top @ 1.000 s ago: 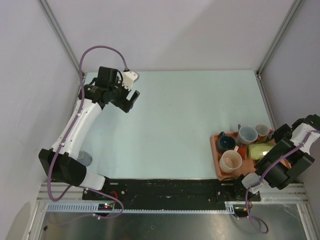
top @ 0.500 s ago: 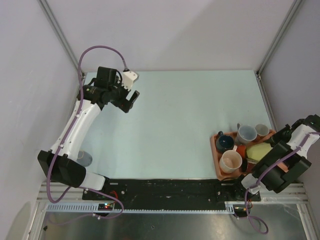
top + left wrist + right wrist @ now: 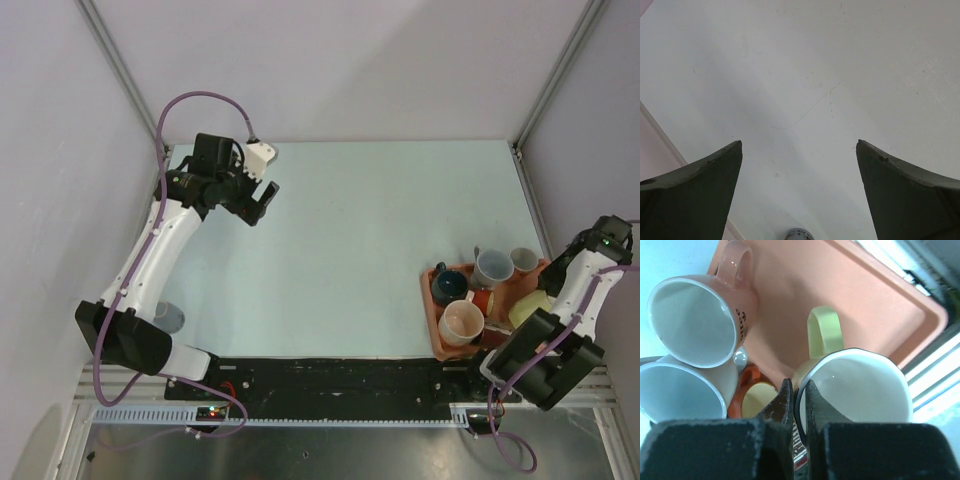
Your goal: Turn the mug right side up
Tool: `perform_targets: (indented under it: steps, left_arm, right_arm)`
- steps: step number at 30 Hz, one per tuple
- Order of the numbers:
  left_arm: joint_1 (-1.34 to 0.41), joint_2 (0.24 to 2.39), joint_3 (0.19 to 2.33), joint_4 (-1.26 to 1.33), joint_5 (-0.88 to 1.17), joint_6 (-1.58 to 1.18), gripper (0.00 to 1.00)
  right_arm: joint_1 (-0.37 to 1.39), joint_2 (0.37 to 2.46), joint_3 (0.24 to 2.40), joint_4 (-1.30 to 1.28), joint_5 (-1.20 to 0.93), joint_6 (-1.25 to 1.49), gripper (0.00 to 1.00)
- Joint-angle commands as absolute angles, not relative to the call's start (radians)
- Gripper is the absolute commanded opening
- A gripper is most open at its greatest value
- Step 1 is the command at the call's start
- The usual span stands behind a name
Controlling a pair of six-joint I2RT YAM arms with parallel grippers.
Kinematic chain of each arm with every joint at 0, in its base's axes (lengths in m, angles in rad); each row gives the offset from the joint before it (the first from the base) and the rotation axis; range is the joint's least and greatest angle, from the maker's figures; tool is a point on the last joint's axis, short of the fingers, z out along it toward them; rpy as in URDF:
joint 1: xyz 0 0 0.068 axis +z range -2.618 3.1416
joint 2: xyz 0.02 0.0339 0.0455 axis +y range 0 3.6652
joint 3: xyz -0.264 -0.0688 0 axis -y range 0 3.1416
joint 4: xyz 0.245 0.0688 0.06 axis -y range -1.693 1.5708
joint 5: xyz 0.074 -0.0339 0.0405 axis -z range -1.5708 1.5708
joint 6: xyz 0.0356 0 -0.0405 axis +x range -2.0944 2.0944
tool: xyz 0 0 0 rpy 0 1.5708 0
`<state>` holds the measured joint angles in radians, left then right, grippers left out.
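Yellow mug (image 3: 860, 390), white inside, dark-edged rim clamped in right hand (image 3: 797, 392); left hand (image 3: 800, 145) wide open.

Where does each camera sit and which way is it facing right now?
Top external: above and behind the robot, looking down at the pale table, the left gripper and the salmon plastic tray.
Left wrist: behind its open fingers, facing bare table.
Right wrist: facing into the tray, right gripper pinching a pale yellow ceramic mug by its rim.
Shared: tray and mug, in top and right wrist.
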<state>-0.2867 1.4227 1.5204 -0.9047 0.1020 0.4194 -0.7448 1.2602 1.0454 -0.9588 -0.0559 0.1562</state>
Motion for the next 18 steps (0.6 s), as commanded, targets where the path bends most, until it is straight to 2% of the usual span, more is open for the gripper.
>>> perform_targets:
  steps: [1, 7, 18]
  left_arm:
    - [-0.283, 1.381, 1.545, -0.905, 0.117, 0.434, 0.98]
    - [-0.283, 1.375, 1.538, -0.904, 0.106, 0.436, 0.98]
    - [-0.282, 1.373, 1.534, -0.909, 0.097, 0.437, 0.98]
  right_arm:
    - [-0.661, 1.162, 1.073, -0.907, 0.183, 0.161, 0.00]
    - [-0.555, 1.074, 0.996, -0.738, 0.357, 0.190, 0.00]
    - [-0.507, 1.018, 0.793, -0.432, 0.461, 0.164, 0.00]
